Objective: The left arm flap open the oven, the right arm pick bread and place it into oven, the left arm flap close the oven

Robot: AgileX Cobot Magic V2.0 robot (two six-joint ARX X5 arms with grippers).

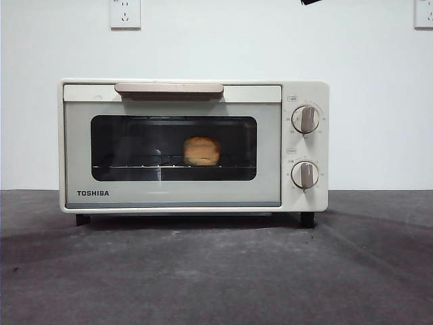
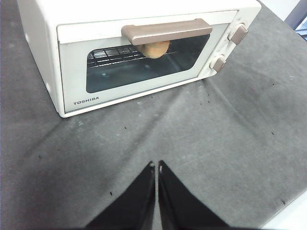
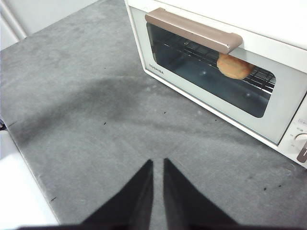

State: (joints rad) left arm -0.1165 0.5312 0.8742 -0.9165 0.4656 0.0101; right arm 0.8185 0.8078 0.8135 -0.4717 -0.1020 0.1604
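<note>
you see the oven [image 1: 193, 145] shut at frame centre, the bread [image 1: 201, 151] on its rack, partly hidden by the handle [image 2: 166, 31] in both wrist views. left fingers [image 2: 157, 167] and right fingers [image 3: 158, 164] nearly closed, empty.

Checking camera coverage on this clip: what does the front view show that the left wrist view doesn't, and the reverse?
Front view only: two wall sockets, the oven's feet, and a black arm tip at the top edge. Left wrist view only: the left gripper, jaws nearly together, holding nothing, well back from the oven. Both: the closed oven, its handle, two knobs, and the bread on the wire rack.
</note>
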